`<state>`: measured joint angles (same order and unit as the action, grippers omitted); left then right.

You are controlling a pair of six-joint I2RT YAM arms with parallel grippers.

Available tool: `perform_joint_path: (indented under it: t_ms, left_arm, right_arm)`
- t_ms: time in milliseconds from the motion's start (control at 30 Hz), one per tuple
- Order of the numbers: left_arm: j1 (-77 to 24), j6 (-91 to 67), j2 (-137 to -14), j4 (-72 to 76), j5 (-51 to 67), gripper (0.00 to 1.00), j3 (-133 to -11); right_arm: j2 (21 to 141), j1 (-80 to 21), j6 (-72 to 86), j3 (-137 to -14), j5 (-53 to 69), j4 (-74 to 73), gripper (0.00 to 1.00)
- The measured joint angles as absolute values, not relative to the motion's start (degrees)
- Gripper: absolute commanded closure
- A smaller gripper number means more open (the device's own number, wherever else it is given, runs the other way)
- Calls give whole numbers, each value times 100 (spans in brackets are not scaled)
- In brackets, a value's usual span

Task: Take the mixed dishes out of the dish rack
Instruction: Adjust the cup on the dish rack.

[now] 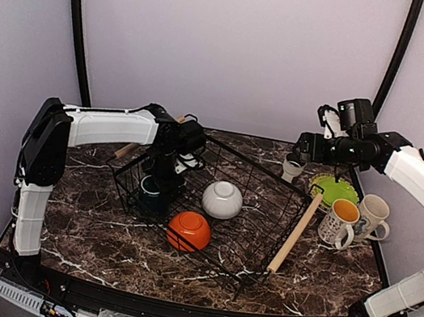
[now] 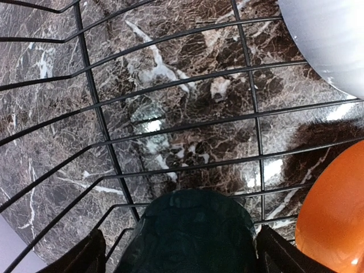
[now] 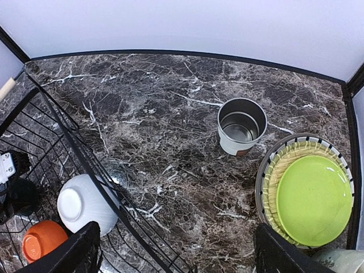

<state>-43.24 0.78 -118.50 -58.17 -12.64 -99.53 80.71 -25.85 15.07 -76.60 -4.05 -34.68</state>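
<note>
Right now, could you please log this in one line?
left pincer: open around green cup in rack | right pincer: open, empty | racked: white bowl, orange bowl

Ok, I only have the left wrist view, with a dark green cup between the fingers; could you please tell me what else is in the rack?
Observer: Two upside-down bowls, a white bowl and an orange bowl, lie in the dish rack.
Operator: Thanks, and what sits outside it?
Observer: To its right are two mugs, a small white cup and a plate stack topped by the lime-green plate.
Operator: Where is the other arm?
Observer: The right gripper hovers open and empty near the small white cup.
</note>
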Motion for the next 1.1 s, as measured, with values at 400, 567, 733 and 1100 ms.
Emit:
perform_joint_path:
  t_ms: [400, 567, 733, 1100]
  left_arm:
    - [-4574, 78, -11854, -5852, -838, 13, -10036]
    - [-4762, 89, -11848, -5828, -819, 2, -10033]
    - [-4775, 80, -11756, -5811, -926, 1, -9998]
    - [-4772, -71, -11504, -5927, -1017, 1, -9996]
  right_arm:
    - [8066, -2585, 1527, -7642, -346, -3422, 9]
    - [8066, -2585, 1533, -7583, -309, -3356, 9]
    - [8066, -2585, 1531, -7583, -276, -3341, 9]
    - [8036, -2585, 1533, -7524, -252, -3286, 9]
